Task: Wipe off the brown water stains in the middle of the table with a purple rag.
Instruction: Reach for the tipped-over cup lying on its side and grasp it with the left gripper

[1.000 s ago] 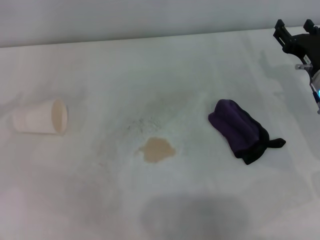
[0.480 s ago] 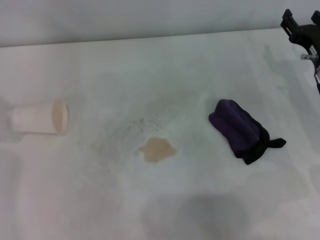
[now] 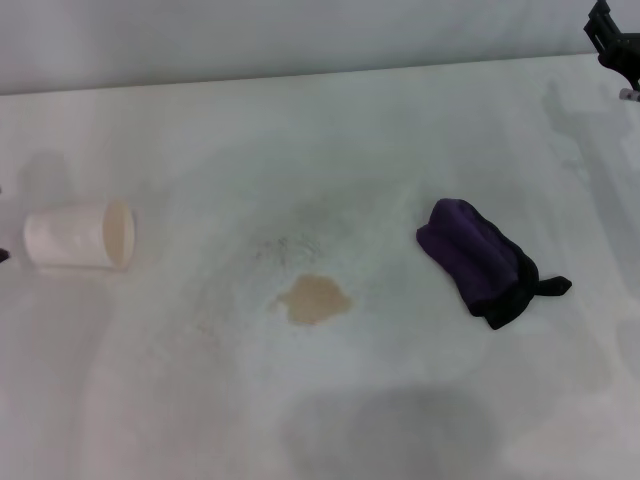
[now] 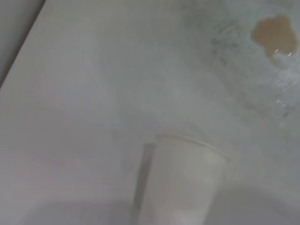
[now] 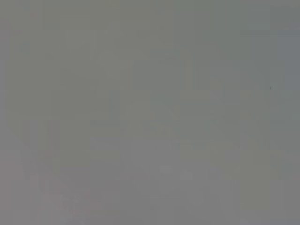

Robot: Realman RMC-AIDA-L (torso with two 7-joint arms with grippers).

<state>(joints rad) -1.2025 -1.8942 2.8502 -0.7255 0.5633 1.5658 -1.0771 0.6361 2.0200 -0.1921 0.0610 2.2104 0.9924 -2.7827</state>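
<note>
The purple rag (image 3: 485, 262) lies bunched on the white table (image 3: 330, 130), well to the right of the brown water stains (image 3: 314, 299) at the middle — nothing touches either. A white cup (image 3: 78, 236) lies on its side far left. The right gripper (image 3: 615, 45) hangs at the far right corner; its fingers are spread, and the left gripper is out of sight.

Head, left wrist: shared stain (image 3: 314, 299)
</note>
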